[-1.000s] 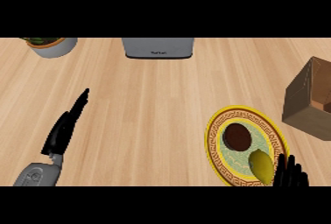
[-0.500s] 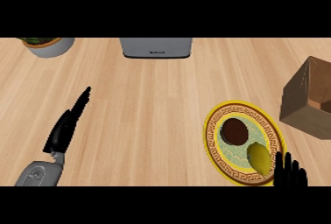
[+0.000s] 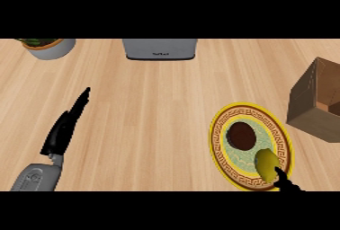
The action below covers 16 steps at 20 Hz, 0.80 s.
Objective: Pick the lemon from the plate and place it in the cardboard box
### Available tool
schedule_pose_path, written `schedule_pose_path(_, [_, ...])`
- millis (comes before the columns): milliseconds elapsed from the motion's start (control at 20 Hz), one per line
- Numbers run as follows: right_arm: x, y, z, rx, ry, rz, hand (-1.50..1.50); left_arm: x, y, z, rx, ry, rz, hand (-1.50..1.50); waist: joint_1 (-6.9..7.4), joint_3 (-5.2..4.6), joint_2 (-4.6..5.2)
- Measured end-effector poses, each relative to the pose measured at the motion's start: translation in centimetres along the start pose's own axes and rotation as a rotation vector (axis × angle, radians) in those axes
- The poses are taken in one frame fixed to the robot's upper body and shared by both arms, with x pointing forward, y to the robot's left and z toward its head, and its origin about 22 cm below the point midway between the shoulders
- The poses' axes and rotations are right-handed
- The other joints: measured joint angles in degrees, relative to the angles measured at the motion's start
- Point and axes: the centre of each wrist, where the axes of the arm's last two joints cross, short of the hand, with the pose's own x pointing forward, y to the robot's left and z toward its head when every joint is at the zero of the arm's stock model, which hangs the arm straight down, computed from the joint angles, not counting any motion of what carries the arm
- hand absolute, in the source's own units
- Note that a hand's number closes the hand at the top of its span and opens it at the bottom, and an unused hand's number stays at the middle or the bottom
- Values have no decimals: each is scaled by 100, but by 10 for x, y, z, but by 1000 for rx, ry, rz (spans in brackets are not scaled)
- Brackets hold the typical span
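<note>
The lemon (image 3: 267,163) lies on the near part of the yellow-rimmed plate (image 3: 218,134), beside a dark brown round item, toward the table's near right corner, and the cardboard box (image 3: 312,105) stands open at the right edge. Only a black sliver of the right hand (image 3: 287,183) shows at the lemon's near side, so its grasp cannot be told. The left hand (image 3: 63,128) hangs over the table's left side, fingers straight, holding nothing.

Right hand (image 3: 287,181) drops lower
It has sunk toward the bottom edge, only a sliver showing, now against the lemon (image 3: 267,162) just ahead of it
</note>
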Motion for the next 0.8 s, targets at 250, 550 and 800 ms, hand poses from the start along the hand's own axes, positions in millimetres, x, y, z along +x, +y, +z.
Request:
schedule_pose_path(250, [1, -1, 1, -46, -5, 30, 150, -3, 1, 3, -5, 4, 1, 0, -1, 54, 19])
schedule_pose_path(550, [22, -1, -10, 146, -129, 161, 150, 2, -9, -1, -31, -23, 3, 0, 120, 26, 91])
schedule_pose_path(800, [33, -1, -26, 375, -264, 260, 150, 9, -11, -8, -51, -39, 3, 0, 232, 41, 154])
